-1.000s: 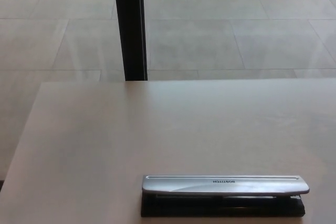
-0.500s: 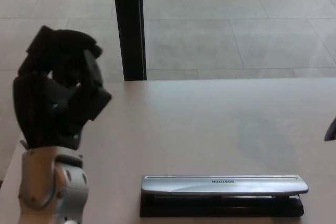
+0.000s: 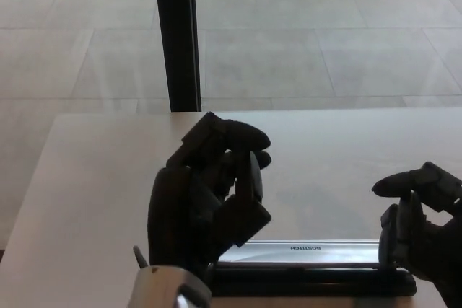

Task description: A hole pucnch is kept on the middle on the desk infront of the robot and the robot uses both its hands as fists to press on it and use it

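We see the long hole punch (image 3: 317,261), a smooth silver metal lever over a flat black base, lying near the front edge of the pale matte desk (image 3: 94,192), with our left hand (image 3: 206,203) and right hand (image 3: 419,232) curled into empty fists over its two ends.

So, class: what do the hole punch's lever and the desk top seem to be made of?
Hole punch: the lever looks like brushed or satin metal, silvery with a soft sheen; the base is dark, its material unclear. Desk: smooth pale matte top, probably laminate.
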